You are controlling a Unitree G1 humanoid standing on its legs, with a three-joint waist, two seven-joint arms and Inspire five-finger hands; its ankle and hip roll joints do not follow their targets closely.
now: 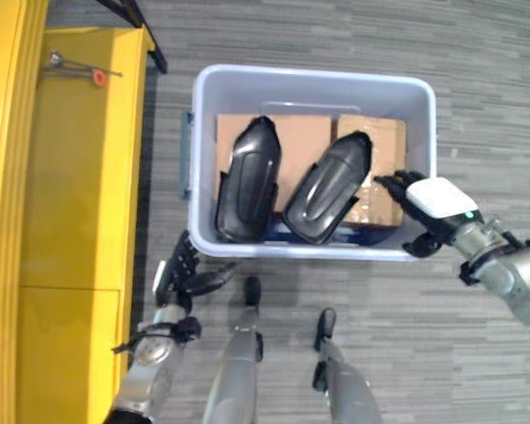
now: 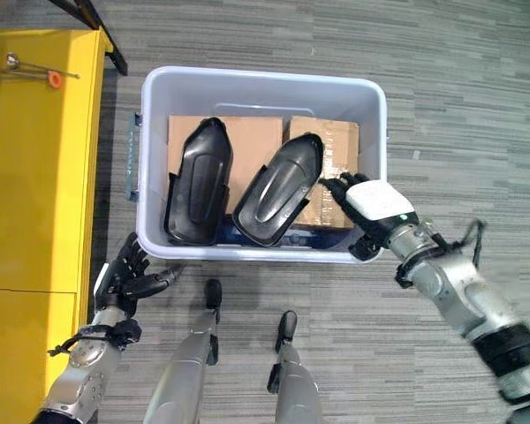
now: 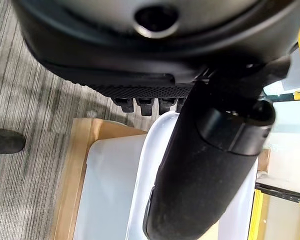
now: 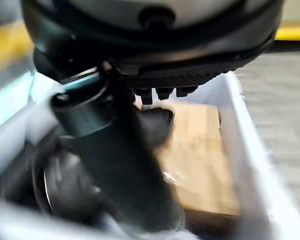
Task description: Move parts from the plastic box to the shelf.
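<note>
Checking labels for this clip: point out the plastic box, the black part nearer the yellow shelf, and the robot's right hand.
plastic box point(image 1: 314, 78), left eye view, far rim.
black part point(image 1: 247, 181), left eye view, middle of its shell.
right hand point(image 1: 437, 199), left eye view, white back cover.

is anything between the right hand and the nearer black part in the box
Nothing visible. The right hand is already over the pale plastic box's rim, open, with fingertips beside the right-hand black moulded part; no object lies between them.
</note>
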